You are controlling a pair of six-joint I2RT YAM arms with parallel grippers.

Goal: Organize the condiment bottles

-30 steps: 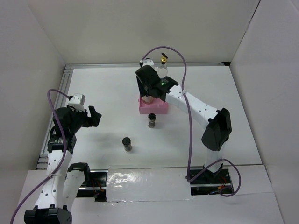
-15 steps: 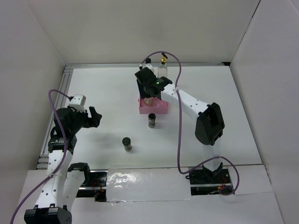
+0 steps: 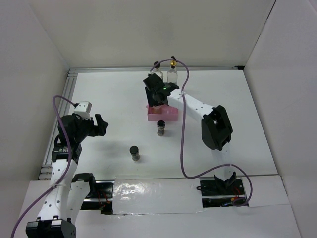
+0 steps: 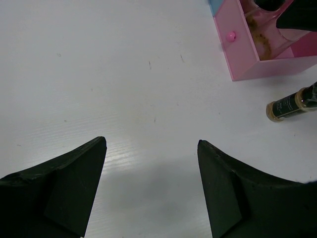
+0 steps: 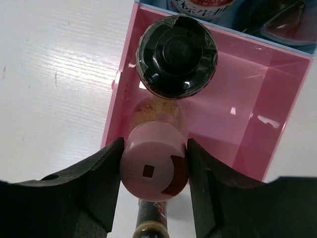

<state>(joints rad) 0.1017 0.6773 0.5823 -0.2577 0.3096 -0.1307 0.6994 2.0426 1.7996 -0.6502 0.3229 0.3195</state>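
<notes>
My right gripper (image 3: 157,98) is shut on a pink-lidded jar (image 5: 154,171) of tan powder and holds it at the near left corner of the pink tray (image 5: 237,99). A black-lidded jar (image 5: 177,54) stands in that tray just beyond it. The clear bottle with a gold spout (image 3: 172,69) stands behind the tray. One small dark jar (image 3: 161,128) stands just in front of the tray and shows in the left wrist view (image 4: 292,103). Another small jar (image 3: 134,152) stands nearer the left. My left gripper (image 3: 100,124) is open and empty above bare table (image 4: 151,140).
A blue tray (image 5: 297,48) adjoins the pink tray's far side and holds a labelled bottle (image 5: 200,6) and a dark object (image 5: 277,20). The pink tray (image 4: 247,59) is far right of my left fingers. White walls enclose the table on three sides.
The right arm has stretched farther toward the back, its elbow swinging left, with the gripper lowering over the pink tray. The left arm has barely moved.
</notes>
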